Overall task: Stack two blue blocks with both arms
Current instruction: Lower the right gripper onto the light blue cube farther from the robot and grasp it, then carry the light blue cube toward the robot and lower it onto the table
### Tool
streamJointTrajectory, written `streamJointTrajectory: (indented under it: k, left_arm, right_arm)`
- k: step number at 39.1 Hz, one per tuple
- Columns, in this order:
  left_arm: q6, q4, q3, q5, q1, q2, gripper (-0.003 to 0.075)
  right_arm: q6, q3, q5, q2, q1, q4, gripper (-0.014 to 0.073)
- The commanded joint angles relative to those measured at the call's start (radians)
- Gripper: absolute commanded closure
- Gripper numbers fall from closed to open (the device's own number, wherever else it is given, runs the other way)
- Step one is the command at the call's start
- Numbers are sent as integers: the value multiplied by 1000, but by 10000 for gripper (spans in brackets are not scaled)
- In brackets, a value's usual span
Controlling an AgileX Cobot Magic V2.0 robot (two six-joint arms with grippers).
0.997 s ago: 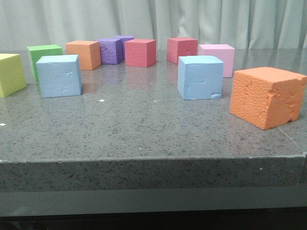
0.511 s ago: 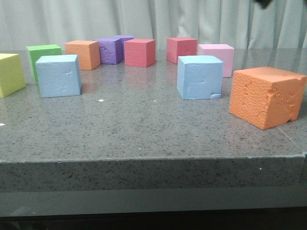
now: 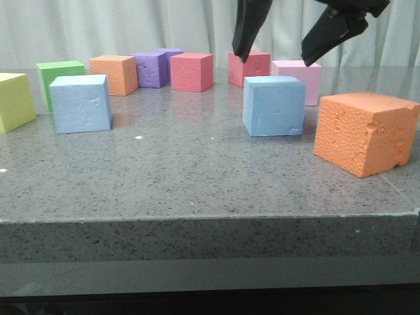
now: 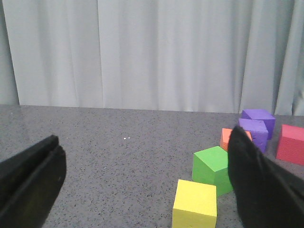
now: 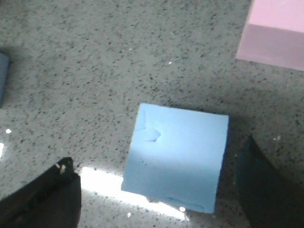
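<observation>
Since half a second ago, the right gripper (image 3: 287, 44) has dropped in, fingers spread, above the right blue block (image 3: 273, 105); an off-centre descent could shove it toward the pink cube (image 3: 298, 80) just behind it.

Right gripper (image 3: 279, 42): only the two finger ends are seen in the front view; the body is cut off by the top edge. Yellow cube (image 3: 14, 102): cropped by the left edge. Rear purple cube (image 3: 172, 52): mostly hidden behind the nearer purple cube (image 3: 151, 69). Left gripper (image 4: 142, 190): fingers are cropped at the wrist view's edges.

Pale pleated curtain (image 3: 98, 26) behind speckled grey stone table (image 3: 197, 177).
</observation>
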Motion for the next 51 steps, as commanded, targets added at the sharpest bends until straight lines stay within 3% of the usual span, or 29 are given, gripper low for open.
streamJointTrajectory:
  k: [1,17,19,25,29,40,51]
  left_arm:
    - [2,-6,-35,-87,1,9,50]
    - [2,-6,-35,-87,1,9,50]
    - [2,-6,-35,-87,1,9,50]
    - [2,-6,-35,-87,1,9,50]
    - [2,-6,-35,-87,1,9,50]
    - [2,-6,-35,-87,1,9,50]
    - [2,-6,-35,-87,1,9,50]
  right_arm:
    - [57,-43,-45,-19,1,-63,-61]
    - [56,-43,-61,48,1,-75,-49]
    - [56,-43,-60,48,1,-75,-17]
    - [56,-43,-54,45,1,-75,204]
    - [56,-45,-54,37,1,-57,285]
    - [45,-45,-103,-14,10,5,291]
    - [26,-48,-80,-24,130,0,291]
